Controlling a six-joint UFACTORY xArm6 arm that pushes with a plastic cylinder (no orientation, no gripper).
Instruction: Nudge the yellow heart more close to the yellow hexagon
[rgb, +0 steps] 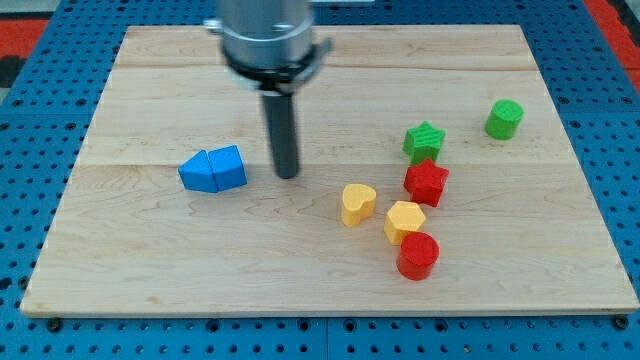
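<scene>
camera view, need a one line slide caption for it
My tip rests on the board left of the yellow heart, which sits a small gap from the yellow hexagon.

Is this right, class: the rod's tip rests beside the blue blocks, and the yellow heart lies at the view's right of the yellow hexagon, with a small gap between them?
One detail is wrong. The camera view shows the yellow heart at the view's left of the yellow hexagon, not its right. The rest holds: my tip rests beside the blue blocks, and a small gap separates heart and hexagon.
</scene>
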